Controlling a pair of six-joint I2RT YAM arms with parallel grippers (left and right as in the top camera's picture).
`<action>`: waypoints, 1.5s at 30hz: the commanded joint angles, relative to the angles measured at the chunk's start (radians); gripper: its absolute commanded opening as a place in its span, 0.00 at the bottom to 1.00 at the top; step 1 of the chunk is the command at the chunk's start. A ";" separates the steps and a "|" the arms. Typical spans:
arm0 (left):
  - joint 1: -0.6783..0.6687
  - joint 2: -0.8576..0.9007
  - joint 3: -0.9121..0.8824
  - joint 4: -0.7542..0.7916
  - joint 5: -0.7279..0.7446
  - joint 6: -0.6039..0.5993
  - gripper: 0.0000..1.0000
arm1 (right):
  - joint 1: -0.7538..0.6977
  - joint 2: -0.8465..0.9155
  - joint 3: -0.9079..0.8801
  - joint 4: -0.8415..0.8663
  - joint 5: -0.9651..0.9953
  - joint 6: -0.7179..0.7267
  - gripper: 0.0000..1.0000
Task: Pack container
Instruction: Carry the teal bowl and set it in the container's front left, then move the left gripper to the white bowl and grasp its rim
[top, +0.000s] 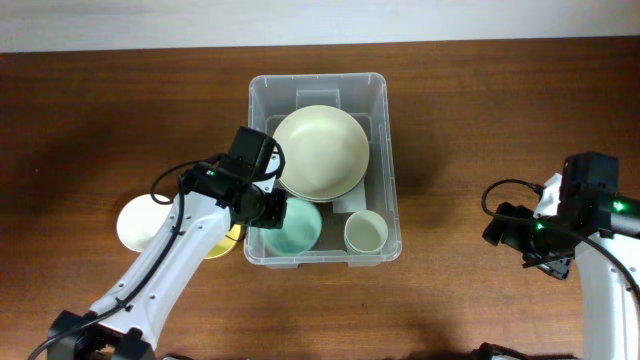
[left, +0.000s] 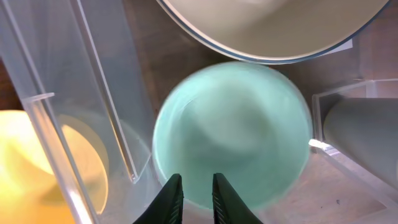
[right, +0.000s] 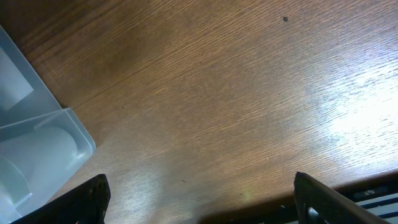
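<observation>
Up near the rim of the container (top: 392, 150), the left gripper (left: 197, 182) hangs over a mint bowl (left: 233, 130), grip unclear; the right gripper (right: 200, 182) gapes wide.

Wooden table (top: 480, 110); container (top: 318, 82), pale dish (top: 140, 222), yellow bowl (top: 226, 243)

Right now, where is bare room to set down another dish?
Bare: tabletop between bin and right pincer, and its far-left corner. Crowded: the bin, holding plate, green bowl, cup; a white bowl and a yellow bowl left of it.
</observation>
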 joint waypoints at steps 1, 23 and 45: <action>0.000 0.002 0.014 -0.002 -0.035 0.012 0.18 | 0.005 0.003 -0.005 0.002 0.005 -0.011 0.90; 0.532 -0.207 0.139 -0.046 -0.266 0.011 0.18 | 0.005 0.003 -0.005 0.001 0.005 -0.011 0.91; 0.821 0.249 0.045 -0.046 -0.162 -0.003 0.45 | 0.005 0.003 -0.005 -0.003 0.005 -0.011 0.91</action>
